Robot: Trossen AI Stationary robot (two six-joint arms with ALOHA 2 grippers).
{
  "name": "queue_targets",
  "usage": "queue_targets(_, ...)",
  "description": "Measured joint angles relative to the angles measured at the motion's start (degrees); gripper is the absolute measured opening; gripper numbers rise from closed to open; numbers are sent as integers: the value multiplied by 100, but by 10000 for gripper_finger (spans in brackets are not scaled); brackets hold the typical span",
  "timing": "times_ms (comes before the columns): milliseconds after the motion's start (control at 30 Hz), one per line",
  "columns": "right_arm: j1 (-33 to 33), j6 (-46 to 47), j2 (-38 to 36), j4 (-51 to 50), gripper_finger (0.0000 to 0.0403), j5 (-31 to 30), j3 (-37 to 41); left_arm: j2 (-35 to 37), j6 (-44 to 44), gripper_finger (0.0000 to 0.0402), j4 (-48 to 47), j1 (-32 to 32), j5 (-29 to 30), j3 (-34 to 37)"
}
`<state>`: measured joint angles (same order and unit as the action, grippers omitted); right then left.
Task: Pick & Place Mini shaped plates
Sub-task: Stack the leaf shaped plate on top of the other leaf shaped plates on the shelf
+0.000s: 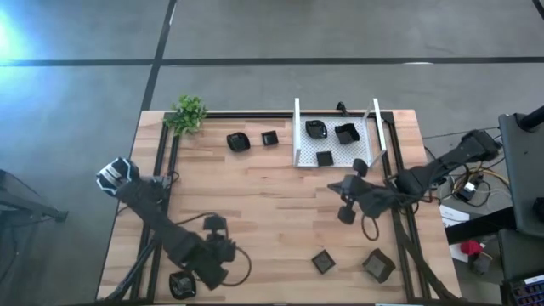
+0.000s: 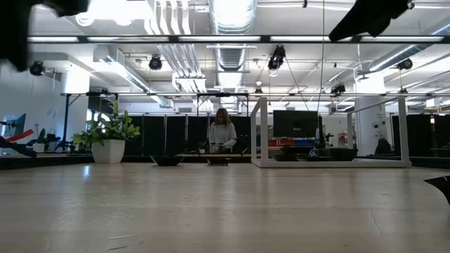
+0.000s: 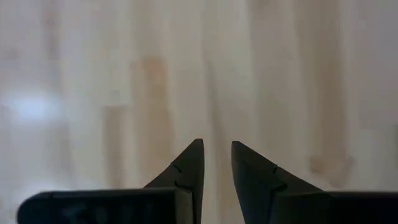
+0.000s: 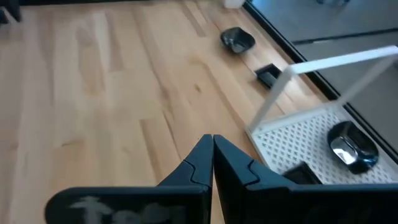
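The right gripper point(image 4: 212, 163) is being carried with its fingers pressed together and nothing between them, hovering over bare wood just in front of the white mesh tray point(image 1: 299, 136). In the high view the same gripper point(image 1: 346, 202) is being shown between the tray and the table's near edge. The left gripper point(image 3: 216, 168) is being held with a narrow gap between its fingers, empty, pointed down at plain wood near the table's point(image 1: 255, 221) near left corner.

The task is being judged as partly done. Three mini shaped plates are lying inside the tray: a rounded one point(image 1: 316, 128), a squarish one point(image 1: 345, 133) and a small square one point(image 1: 325, 158). Five more are waiting on the table: a rounded plate point(image 1: 237, 141) and a small square plate point(image 1: 269, 137) beside each other to the left of the tray, two plates point(image 1: 322, 261) point(image 1: 378, 264) near the front edge on the right arm's side, and a rounded one near the near left corner, by the left gripper.

The high view alone is giving the full count and both arms. The right wrist view is showing the tray's mesh floor and the gloss of a plate point(image 4: 352, 145) inside it. The low view is adding a potted plant point(image 2: 107, 135) and a person point(image 2: 222, 135) far behind the table, yet the plates there are too small to be told apart.
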<state>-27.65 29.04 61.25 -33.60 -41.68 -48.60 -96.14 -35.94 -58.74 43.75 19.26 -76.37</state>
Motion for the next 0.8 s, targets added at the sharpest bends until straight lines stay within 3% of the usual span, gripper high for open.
queue_targets(200,-340,24,2,36,8,-51,0,-2,-507,76,566,505,-795,297)
queue_targets(567,-673,-19,2,307,8,-47,9,-2,-737,76,643,1054,-2099,582)
queue_targets(800,-883,-8,2,318,8,19,20,-2,-657,76,1067,1289,-2309,857)
